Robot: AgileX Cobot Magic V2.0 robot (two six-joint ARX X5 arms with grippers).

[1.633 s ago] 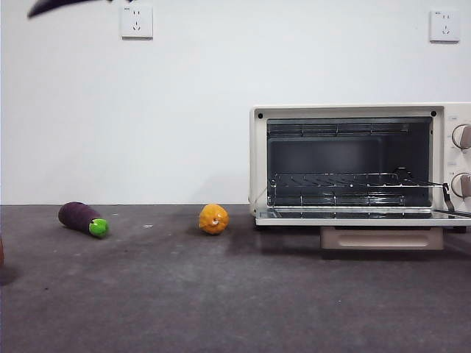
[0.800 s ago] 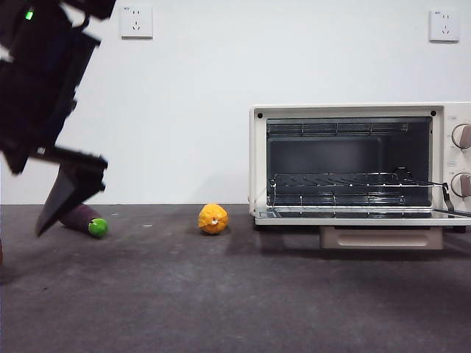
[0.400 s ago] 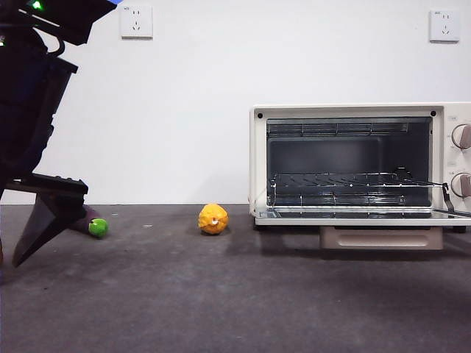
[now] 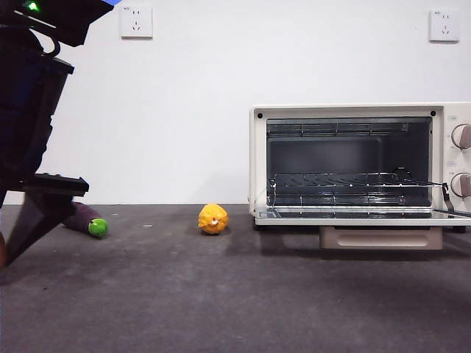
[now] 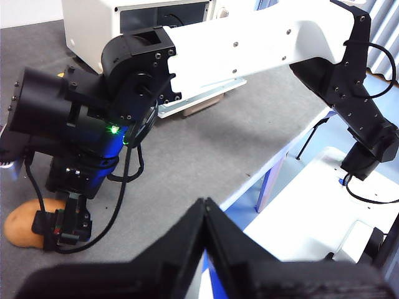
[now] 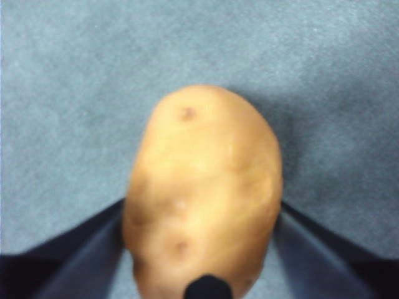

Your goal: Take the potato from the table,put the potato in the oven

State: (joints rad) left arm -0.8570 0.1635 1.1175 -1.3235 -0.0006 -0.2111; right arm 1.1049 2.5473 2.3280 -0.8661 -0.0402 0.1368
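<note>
— Status of the right gripper (image 6: 201,208)?
— Spread wide, one jaw on each flank of the potato (image 6: 206,162), which sits between them, long axis pointing away from the wrist. Jaws are right at its skin; can't tell whether they press. Potato lies on the table (image 4: 235,294), not lifted.
— Front view?
— The big dark arm at the left edge is the right arm. One black jaw slants down to table level at the edge, and a brown sliver of potato shows just beside its tip.
— Versus earlier?
— Two seconds ago only a dark tip at the top left corner. One second ago the arm was in, jaw hanging in front of the eggplant (image 4: 87,219). Since then it has dropped lower and shifted toward the left edge, so more of the eggplant shows, including its green tip.
— Left gripper (image 5: 204,202)?
— Jaws pressed together, nothing between them, held high, well apart from the work. Its camera looks down on the right arm's wrist standing over the potato.
— Other stuff?
— Yellow-orange ball (image 4: 213,218) is near the middle of the table, between the eggplant and the oven (image 4: 346,110), same spot in all frames. Oven is on the right, door folded down, wire rack (image 4: 346,180) showing inside, nothing on it. No change there. Potato is well apart from the oven, at the opposite end of the table.
</note>
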